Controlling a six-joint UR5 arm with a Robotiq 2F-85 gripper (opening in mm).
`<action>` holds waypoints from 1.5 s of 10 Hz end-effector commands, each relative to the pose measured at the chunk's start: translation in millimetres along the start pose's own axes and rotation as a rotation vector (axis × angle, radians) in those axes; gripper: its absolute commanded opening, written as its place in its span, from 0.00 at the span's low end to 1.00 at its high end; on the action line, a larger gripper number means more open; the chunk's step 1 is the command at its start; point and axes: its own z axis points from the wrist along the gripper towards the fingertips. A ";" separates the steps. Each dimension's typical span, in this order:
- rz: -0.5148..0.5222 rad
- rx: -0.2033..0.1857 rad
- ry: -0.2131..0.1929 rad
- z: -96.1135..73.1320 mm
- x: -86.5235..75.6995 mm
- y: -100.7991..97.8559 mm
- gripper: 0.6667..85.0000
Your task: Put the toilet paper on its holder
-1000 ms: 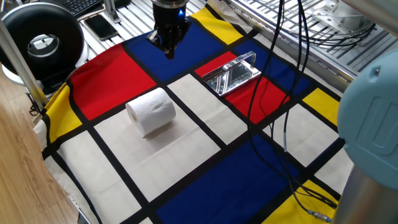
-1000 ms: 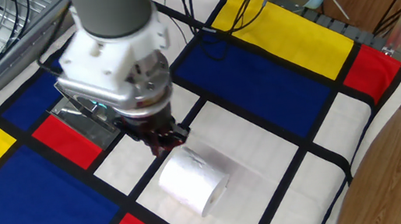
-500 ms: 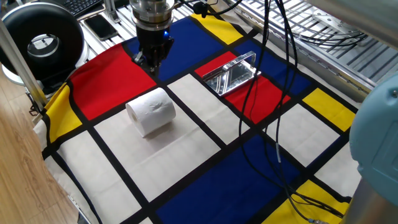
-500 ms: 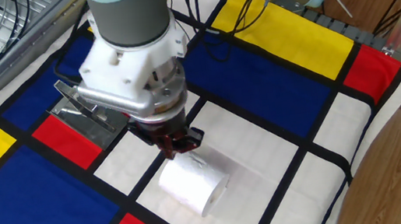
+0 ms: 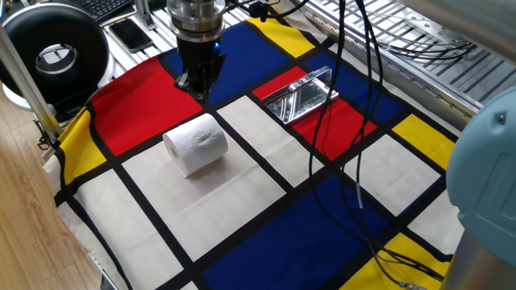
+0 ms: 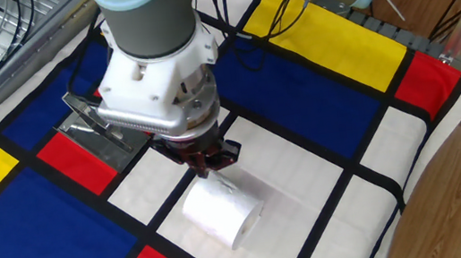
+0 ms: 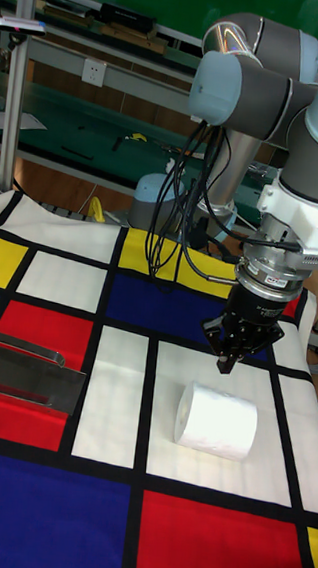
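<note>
A table covered by a cloth (image 5: 266, 234) of red, blue, yellow and white squares, the toilet paper (image 5: 196, 144) laid on its side on a white square, the gripper (image 7: 226, 361) held just above it, fingers pressed together around nothing, the shiny holder (image 5: 301, 96) set well apart on red.

Two fixed views look down on the surface (image 5: 242, 201) from opposite sides, the tall one lower, all sharing its checkered middle.
</note>
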 end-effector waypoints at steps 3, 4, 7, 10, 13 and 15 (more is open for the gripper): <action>-0.031 -0.024 -0.029 21.2 -18.3 10.8 0.19; -0.100 -0.012 -0.048 25.7 -24.9 8.8 0.36; -0.434 0.027 -0.103 30.6 -41.3 10.7 0.80; -0.474 -0.021 -0.139 28.9 -48.5 27.6 0.79; -0.682 -0.067 -0.090 29.8 -30.9 37.7 0.79; -0.743 -0.044 -0.072 30.5 -27.9 31.1 0.79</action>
